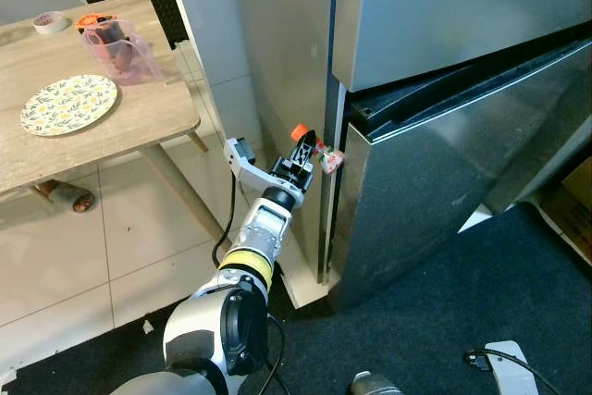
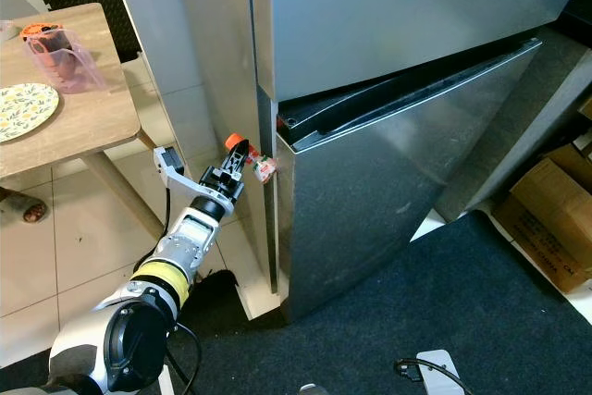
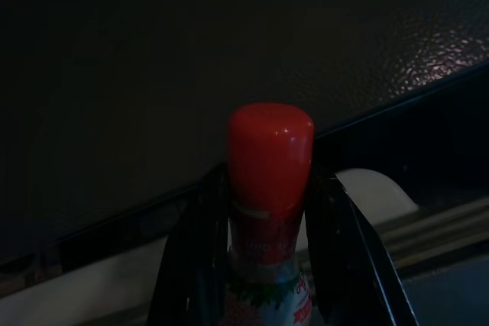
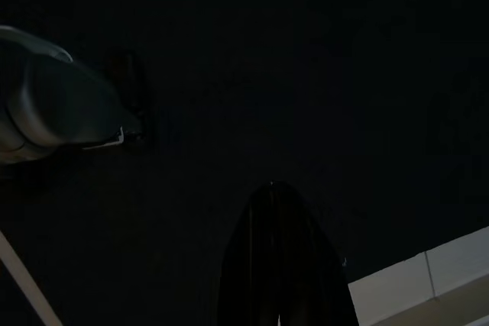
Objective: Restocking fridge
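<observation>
- Steel fridge (image 1: 444,164), lower door ajar; tiled floor (image 1: 74,256), dark rug (image 2: 444,321).
- Tabletop (image 1: 139,113): plate (image 1: 68,104), pink jug (image 1: 116,43).
- Left gripper (image 1: 310,150) fingers pinch bottle (image 3: 269,188) beside fridge edge.
- Left wrist view: red cap.
- Right gripper (image 4: 279,265): idle, fingers' state unclear.

A small bottle (image 1: 314,150) with a red cap and a red and white label lies tilted in the air, just beside the left edge of the big silver fridge (image 1: 444,136). The lower fridge door (image 1: 444,182) stands partly open.

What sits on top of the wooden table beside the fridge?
On the wooden table: a patterned plate, a pink measuring jug and a tape roll. The jug's contents cannot be made out.
</observation>
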Controlling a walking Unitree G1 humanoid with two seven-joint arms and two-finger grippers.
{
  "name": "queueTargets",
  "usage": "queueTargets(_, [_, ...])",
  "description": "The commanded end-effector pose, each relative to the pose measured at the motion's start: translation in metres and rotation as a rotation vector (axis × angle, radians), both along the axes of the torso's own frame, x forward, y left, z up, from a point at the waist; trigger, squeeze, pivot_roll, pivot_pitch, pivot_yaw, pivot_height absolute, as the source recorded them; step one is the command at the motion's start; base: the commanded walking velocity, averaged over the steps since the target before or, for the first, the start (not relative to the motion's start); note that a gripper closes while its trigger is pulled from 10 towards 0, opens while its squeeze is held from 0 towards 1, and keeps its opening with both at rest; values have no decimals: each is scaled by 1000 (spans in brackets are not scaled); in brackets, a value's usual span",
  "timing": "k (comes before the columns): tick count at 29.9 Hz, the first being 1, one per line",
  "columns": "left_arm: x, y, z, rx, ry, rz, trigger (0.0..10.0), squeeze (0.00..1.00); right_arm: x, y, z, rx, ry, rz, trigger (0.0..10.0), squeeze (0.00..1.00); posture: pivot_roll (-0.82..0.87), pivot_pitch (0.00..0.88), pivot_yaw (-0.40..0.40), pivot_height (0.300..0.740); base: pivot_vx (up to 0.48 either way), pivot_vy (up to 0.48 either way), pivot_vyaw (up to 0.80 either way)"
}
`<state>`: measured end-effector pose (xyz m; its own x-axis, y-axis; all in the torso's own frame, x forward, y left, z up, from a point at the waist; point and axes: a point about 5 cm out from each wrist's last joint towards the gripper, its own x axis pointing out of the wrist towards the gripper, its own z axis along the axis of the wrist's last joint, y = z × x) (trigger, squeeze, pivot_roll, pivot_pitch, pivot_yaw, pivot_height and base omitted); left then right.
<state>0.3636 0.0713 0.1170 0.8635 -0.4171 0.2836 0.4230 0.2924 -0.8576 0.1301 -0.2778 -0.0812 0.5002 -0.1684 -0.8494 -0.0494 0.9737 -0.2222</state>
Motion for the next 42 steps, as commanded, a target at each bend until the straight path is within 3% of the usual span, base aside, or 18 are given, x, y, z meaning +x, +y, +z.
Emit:
queueTargets(1, [-35,-77,-16,-92,53,-218,10000,0,-15,2,-6,6,38,-26,10000,0,-168,144,47,740,0,0,0])
queueTargets(2, [-35,-77,-16,-92,53,-218,10000,0,-15,2,-6,6,38,-26,10000,0,-168,144,47,740,0,0,0])
queueTargets(5, [-53,-102,-20,-101,45,-340,10000,0,-28,4,-11,8,85,-37,10000,0,-161,144,41,740,0,0,0])
queueTargets(6, [-53,-102,-20,-101,45,-340,10000,0,-28,4,-11,8,85,-37,10000,0,-161,144,41,740,0,0,0])
queueTargets(8, [-67,-122,-19,-114,21,-437,10000,0,-37,4,-13,9,113,-44,10000,0,-152,142,39,740,0,0,0])
queueTargets(9, [-67,-122,-19,-114,21,-437,10000,0,-37,4,-13,9,113,-44,10000,0,-152,142,39,740,0,0,0])
queueTargets(12, [-84,-145,-15,-130,-21,-553,10000,0,-46,6,-16,14,142,-42,10000,0,-146,140,34,740,0,0,0])
queueTargets(16, [-88,-150,-13,-144,-27,-585,10000,0,-47,7,-17,17,149,-39,10000,0,-145,139,33,740,0,0,0])
queueTargets(19, [-102,-160,-12,-178,-50,-704,10000,0,-51,8,-18,17,168,-25,10000,0,-138,134,27,740,0,0,0])
queueTargets(22, [-102,-160,-12,-175,-55,-711,10000,0,-50,8,-18,17,167,-25,10000,0,-138,134,27,740,0,0,0])
queueTargets(28, [-90,-142,-16,-148,-44,-640,10000,0,-46,8,-16,21,151,-24,10000,0,-138,133,26,740,0,0,0])
queueTargets(31, [-73,-110,-29,-85,-5,-504,10000,0,-44,9,-16,32,152,-21,10000,0,-130,131,19,740,0,0,0])
queueTargets(32, [-73,-110,-29,-85,-5,-504,10000,0,-44,9,-16,32,152,-21,10000,0,-130,131,19,740,0,0,0])
queueTargets(33, [-63,-85,-43,-9,51,-392,10000,0,-44,9,-17,20,174,2,10000,0,-119,128,16,740,0,0,0])
queueTargets(34, [-63,-85,-43,-9,51,-392,10000,0,-44,9,-17,20,174,2,10000,0,-119,128,16,740,0,0,0])
queueTargets(38, [-58,-34,-72,105,176,-224,10000,0,-45,10,-18,28,183,-16,10000,0,-115,119,16,740,0,0,-800])
queueTargets(42, [-58,-14,-81,141,223,-159,10000,0,-42,9,-17,30,181,-18,10000,0,-116,106,15,740,0,0,-800])
